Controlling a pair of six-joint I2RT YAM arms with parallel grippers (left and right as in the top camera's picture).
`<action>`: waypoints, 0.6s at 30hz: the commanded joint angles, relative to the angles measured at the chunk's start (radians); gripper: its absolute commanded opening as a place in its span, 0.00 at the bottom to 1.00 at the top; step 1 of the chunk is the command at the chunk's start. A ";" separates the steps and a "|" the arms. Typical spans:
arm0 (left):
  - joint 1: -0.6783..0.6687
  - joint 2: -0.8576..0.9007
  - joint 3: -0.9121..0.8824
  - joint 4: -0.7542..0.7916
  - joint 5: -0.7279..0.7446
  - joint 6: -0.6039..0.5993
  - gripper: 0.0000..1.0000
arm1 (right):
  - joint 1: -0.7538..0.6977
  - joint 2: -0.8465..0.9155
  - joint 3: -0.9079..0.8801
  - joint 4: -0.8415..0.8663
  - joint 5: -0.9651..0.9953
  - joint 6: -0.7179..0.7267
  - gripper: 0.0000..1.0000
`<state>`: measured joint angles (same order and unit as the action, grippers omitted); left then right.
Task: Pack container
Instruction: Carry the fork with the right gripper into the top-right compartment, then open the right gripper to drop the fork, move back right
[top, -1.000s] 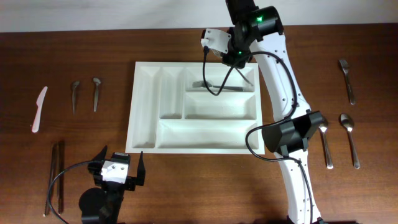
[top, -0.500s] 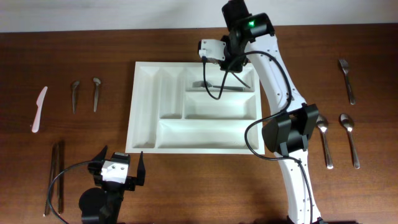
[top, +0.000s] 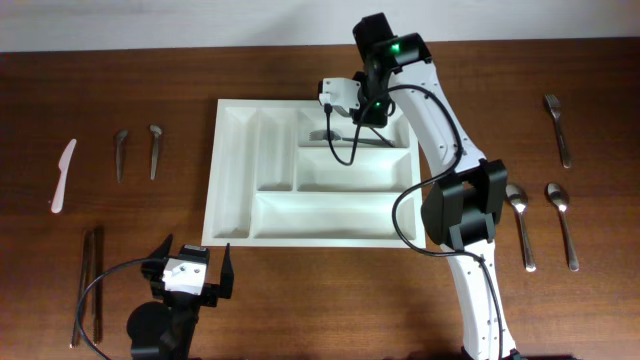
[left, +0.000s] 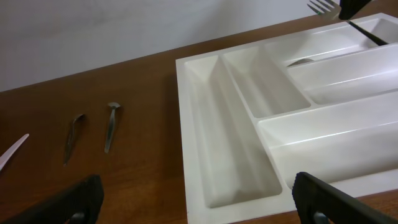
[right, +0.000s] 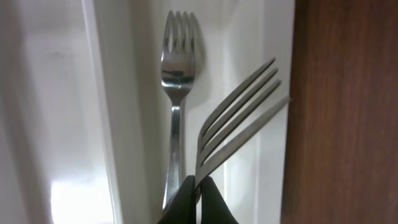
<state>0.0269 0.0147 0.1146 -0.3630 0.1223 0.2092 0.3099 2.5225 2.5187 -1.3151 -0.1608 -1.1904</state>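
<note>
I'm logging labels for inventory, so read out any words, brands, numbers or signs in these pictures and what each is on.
None can be read. The large white rectangular plastic cutlery tray is blank; the steel fork lying in it and the steel fork held above it show no stamp; the right arm's green light is no sign.

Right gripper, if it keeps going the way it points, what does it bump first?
Probably the white floor of the container. The right gripper is shut on a fork whose handle end leads, aimed into the compartment beside a second fork lying there. Depth is hard to judge.
</note>
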 joint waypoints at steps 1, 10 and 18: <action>0.005 -0.008 -0.004 -0.001 -0.008 0.013 0.99 | -0.002 0.004 -0.013 0.001 -0.024 -0.007 0.05; 0.005 -0.008 -0.004 -0.001 -0.008 0.013 0.99 | -0.002 0.004 -0.013 0.004 -0.023 -0.006 0.44; 0.005 -0.008 -0.004 -0.001 -0.008 0.013 0.99 | -0.002 -0.005 0.011 0.071 -0.014 0.135 0.80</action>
<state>0.0269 0.0147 0.1146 -0.3630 0.1223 0.2092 0.3099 2.5225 2.5156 -1.2579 -0.1638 -1.1519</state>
